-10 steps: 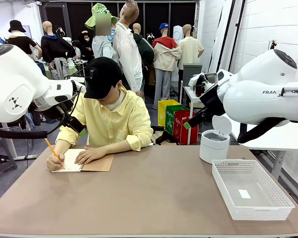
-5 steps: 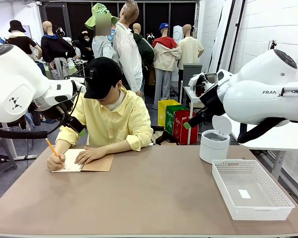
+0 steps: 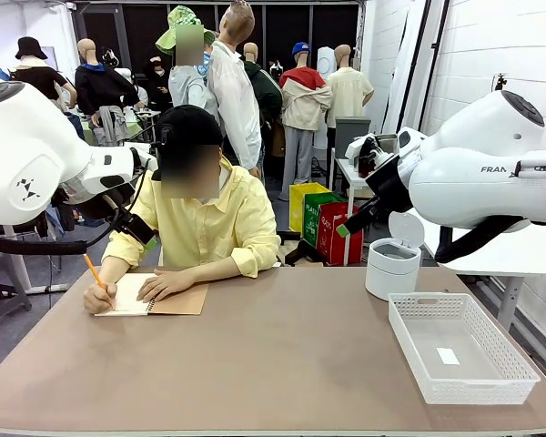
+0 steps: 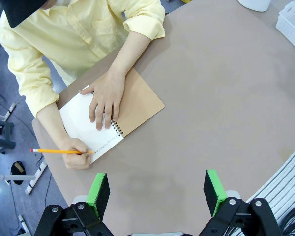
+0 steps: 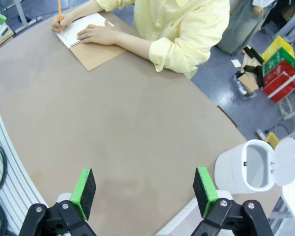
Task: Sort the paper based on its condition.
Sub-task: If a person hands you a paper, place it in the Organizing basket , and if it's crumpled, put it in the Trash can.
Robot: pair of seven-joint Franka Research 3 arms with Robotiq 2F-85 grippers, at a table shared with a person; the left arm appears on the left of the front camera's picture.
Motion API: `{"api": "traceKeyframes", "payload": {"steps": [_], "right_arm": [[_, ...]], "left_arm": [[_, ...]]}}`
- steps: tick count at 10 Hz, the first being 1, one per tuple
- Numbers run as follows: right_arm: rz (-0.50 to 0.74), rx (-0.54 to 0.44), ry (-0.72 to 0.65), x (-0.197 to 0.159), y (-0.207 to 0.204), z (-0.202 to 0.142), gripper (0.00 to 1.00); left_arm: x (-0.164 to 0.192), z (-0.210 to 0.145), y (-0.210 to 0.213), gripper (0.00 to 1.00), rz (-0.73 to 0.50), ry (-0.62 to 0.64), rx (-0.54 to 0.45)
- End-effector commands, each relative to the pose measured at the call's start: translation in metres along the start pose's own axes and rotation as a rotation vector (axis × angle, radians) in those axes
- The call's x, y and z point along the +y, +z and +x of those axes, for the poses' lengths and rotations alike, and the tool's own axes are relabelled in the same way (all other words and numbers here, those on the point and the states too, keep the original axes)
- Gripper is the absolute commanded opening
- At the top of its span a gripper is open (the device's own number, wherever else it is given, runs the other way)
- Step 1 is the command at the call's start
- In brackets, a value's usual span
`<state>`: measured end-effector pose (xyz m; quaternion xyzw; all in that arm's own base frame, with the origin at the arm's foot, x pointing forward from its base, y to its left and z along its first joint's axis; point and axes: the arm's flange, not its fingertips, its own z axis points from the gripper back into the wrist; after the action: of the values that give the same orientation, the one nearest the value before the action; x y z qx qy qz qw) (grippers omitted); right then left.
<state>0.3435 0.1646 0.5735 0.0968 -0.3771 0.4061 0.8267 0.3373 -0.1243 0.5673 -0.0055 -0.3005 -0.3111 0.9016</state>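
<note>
Left fingers (image 4: 98, 194) and right fingers (image 5: 82, 192) spread wide, empty, above the surface (image 3: 282, 364). Well apart from the notebook (image 4: 137, 104), its white page (image 4: 76, 118) under the person's hand (image 4: 105, 96).

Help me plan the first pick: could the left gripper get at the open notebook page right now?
Probably not. The left gripper hangs open above bare table, but one hand of the person lies flat across the notebook page and the other hand writes on it with a pencil.

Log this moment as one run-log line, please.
person writing in notebook with pencil | left claw open, empty | right claw open, empty | basket holds one tag
</note>
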Motion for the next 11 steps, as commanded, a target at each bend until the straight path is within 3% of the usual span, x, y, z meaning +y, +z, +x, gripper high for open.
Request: {"api": "traceKeyframes", "payload": {"steps": [1, 11], "right_arm": [[0.003, 0.004, 0.000, -0.0001, -0.0002, -0.0006, 1.00], [0.003, 0.004, 0.000, -0.0001, -0.0002, -0.0006, 1.00]], "left_arm": [[0.0002, 0.0001, 0.0004, 1.00, 0.002, -0.002, -0.001], [0.0002, 0.0001, 0.0004, 1.00, 0.002, -0.002, -0.001]]}}
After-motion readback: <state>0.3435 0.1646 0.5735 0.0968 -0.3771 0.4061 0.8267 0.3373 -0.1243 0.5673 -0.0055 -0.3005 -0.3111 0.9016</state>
